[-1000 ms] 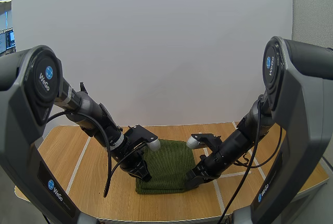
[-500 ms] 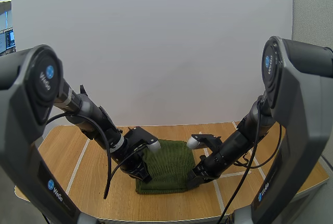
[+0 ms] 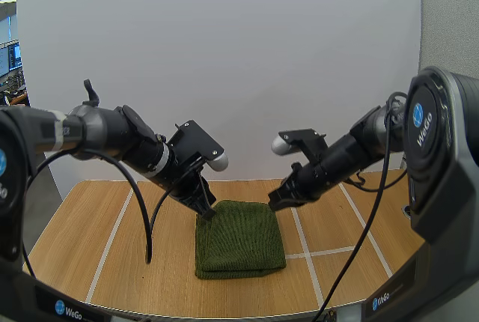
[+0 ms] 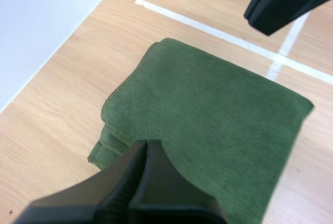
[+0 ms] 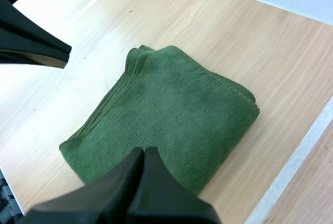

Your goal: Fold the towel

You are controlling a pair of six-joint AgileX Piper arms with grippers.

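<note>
Closed right hand (image 5: pixel 143 152) over folded green towel (image 5: pixel 171 109).

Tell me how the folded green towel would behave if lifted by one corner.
The towel would probably droop and unfold: its stacked layers lie loose along one edge. It looks light, being thin ribbed cloth lying flat. Pushed, it would likely bunch up rather than slide whole across the wooden table.

The closed wedge of the left tool (image 4: pixel 147 148) covered part of the edge of the folded dark-green ribbed cloth towel (image 4: pixel 208 104). The right tool (image 5: pixel 143 153) hid another stretch. Possibly the left tip touched it; unclear.
</note>
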